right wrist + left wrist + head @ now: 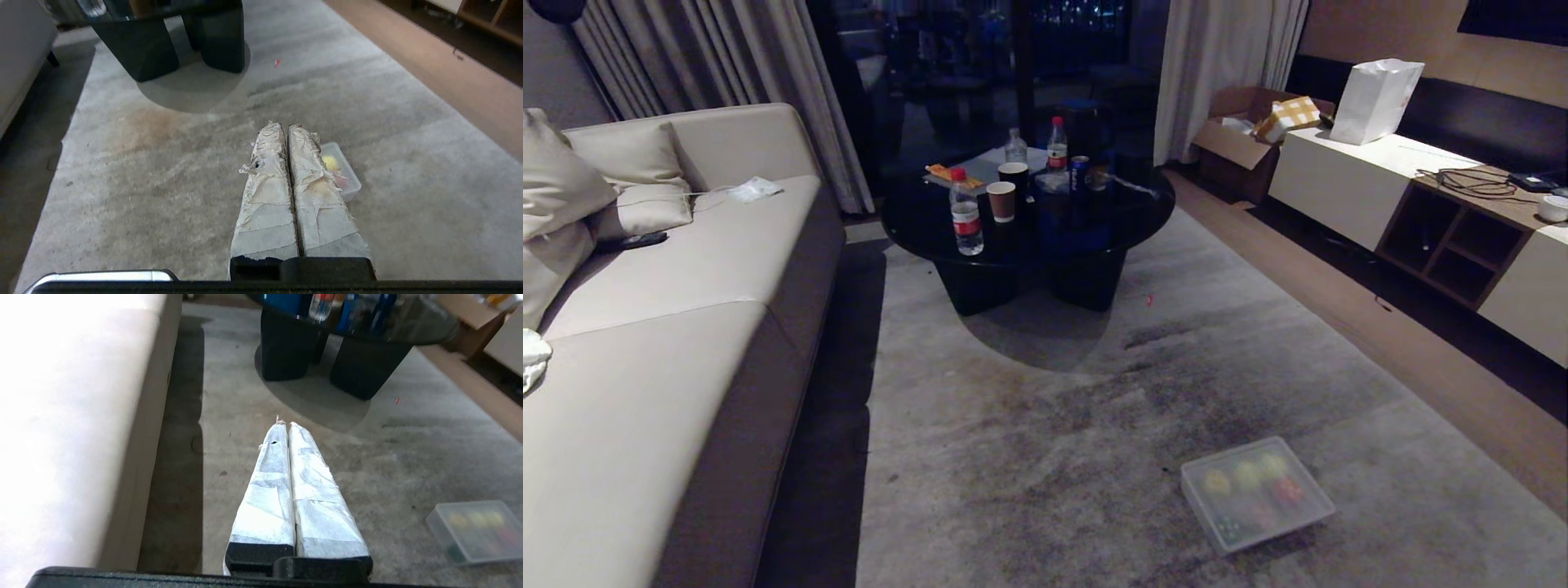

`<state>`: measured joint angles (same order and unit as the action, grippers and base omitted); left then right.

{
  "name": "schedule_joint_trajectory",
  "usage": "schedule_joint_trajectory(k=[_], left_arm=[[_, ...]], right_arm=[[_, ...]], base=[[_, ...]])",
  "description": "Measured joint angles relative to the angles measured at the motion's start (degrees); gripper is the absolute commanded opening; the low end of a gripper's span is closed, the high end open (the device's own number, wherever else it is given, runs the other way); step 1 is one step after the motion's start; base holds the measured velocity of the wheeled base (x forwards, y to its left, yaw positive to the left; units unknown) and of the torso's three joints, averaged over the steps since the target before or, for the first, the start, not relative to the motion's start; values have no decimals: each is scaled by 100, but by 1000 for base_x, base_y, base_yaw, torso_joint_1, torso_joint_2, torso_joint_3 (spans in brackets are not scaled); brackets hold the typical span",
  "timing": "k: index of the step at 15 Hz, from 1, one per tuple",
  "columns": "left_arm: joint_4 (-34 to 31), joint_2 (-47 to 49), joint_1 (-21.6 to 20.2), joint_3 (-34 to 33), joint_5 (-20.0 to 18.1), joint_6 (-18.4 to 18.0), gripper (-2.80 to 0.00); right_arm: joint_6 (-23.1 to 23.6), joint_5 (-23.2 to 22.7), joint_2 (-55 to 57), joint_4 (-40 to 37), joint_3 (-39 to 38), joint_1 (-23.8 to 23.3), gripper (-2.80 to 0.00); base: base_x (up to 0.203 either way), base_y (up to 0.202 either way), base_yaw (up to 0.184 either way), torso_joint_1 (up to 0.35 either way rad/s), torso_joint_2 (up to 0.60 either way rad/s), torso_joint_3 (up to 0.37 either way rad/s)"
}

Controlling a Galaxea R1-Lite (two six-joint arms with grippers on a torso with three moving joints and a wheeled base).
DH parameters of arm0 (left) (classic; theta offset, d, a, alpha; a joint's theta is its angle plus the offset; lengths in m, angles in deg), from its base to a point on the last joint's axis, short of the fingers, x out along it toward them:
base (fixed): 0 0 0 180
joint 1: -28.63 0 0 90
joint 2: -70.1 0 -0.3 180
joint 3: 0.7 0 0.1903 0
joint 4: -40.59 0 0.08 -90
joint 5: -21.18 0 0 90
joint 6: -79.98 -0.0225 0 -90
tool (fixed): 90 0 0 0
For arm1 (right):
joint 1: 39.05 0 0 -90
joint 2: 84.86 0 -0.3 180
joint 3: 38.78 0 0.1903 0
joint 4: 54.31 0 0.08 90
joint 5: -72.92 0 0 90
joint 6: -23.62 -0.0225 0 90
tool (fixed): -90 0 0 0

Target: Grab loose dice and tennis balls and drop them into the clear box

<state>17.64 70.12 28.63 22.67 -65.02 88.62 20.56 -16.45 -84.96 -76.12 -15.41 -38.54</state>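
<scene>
One clear box on the grey rug, both my claws empty.

The box sits low on my right, well apart from the black round table, lid on. Its long axis runs diagonally, from near-left to far-right. Through the frosted plastic I make out about three yellow-green blurs and some red and dark green; an exact count I cannot tell. My left gripper and right gripper each hang over the rug, fingers pressed together on nothing.
</scene>
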Motion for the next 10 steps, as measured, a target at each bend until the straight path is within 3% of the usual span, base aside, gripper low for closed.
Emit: schedule_joint_trajectory(k=[10], left_arm=[[0, 0, 0, 0, -4, -11, -280]], right_arm=[[0, -4, 0, 0, 0, 0, -280]], base=[[0, 0, 0, 2, 2, 201]])
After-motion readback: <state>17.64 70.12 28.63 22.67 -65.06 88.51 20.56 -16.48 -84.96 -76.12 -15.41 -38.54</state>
